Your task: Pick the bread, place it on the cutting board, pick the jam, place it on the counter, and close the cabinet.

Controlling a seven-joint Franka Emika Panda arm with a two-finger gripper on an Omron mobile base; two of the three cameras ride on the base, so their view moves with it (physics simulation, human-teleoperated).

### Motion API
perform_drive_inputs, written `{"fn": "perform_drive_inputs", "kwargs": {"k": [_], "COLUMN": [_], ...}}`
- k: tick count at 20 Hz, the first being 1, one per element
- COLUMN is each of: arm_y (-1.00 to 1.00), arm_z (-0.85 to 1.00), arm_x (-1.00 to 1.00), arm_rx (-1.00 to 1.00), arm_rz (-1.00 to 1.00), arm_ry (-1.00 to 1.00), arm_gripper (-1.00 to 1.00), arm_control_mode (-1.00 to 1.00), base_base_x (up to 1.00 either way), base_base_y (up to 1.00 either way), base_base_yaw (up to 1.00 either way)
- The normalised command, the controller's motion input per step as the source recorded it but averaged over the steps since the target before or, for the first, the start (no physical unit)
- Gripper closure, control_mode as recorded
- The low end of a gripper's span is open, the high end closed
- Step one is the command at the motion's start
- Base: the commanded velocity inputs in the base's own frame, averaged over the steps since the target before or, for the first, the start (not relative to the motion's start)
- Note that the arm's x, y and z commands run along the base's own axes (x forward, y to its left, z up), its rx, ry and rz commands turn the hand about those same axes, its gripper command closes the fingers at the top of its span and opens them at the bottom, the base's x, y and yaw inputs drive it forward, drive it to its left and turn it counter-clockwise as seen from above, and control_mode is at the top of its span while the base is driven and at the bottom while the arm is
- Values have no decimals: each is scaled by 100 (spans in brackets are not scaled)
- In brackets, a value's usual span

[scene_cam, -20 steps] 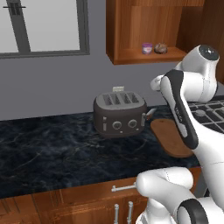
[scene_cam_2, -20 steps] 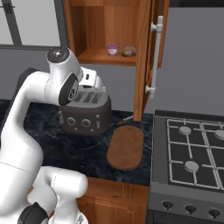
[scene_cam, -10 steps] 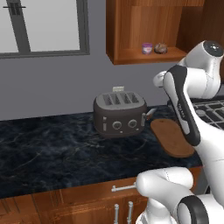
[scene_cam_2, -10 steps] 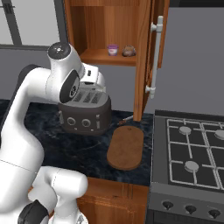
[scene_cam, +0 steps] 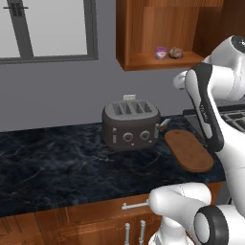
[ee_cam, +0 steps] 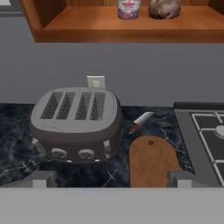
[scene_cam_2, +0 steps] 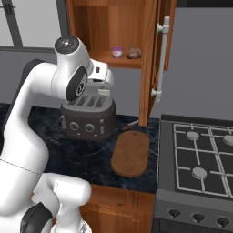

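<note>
- Where the dark, marble-veined counter (scene_cam: pixel 57 167) is running along under a grey wall, a window (scene_cam: pixel 48 28) is sitting at the upper left and a gas stove (scene_cam_2: pixel 200 154) is adjoining the counter's right end.
- The cabinet (scene_cam_2: pixel 113 32) is hanging above with its door (scene_cam_2: pixel 152 59) standing open — the long grey bar handle (scene_cam_2: pixel 161 57) is facing the stove side.
- On the cabinet's shelf the jam (scene_cam_2: pixel 117 51) and the bread (scene_cam_2: pixel 133 53) are sitting just beside each other, jam to the left; both are showing at the top of the hand view too.
- A dark four-slot toaster (scene_cam: pixel 131 125) is standing on the counter below the shelf, with a wall outlet (ee_cam: pixel 96 82) behind it.
- The cutting board (scene_cam_2: pixel 131 154) is lying flat between toaster and stove, bare; a small knife (ee_cam: pixel 141 121) is lying near its far end.
- The fingers (ee_cam: pixel 111 183) are hanging apart, well above the counter — holding nothing, one grey tip (ee_cam: pixel 38 180) at each side of the hand view.
</note>
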Motion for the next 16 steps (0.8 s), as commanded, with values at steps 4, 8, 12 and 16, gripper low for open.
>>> {"fn": "perform_drive_inputs", "kwargs": {"k": [4, 8, 12, 16], "arm_y": [-7, -4, 0, 0], "arm_z": [10, 12, 10, 5], "arm_x": [0, 2, 8, 6], "arm_rx": [0, 0, 0, 0], "arm_rz": [0, 0, 0, 0], "arm_ry": [0, 0, 0, -3], "arm_gripper": [-100, -100, -100, -100], "arm_control_mode": [-100, -100, -100, -100], "base_base_x": [0, 0, 0, 0], "base_base_y": [0, 0, 0, 0], "base_base_yaw": [0, 0, 0, 0]}}
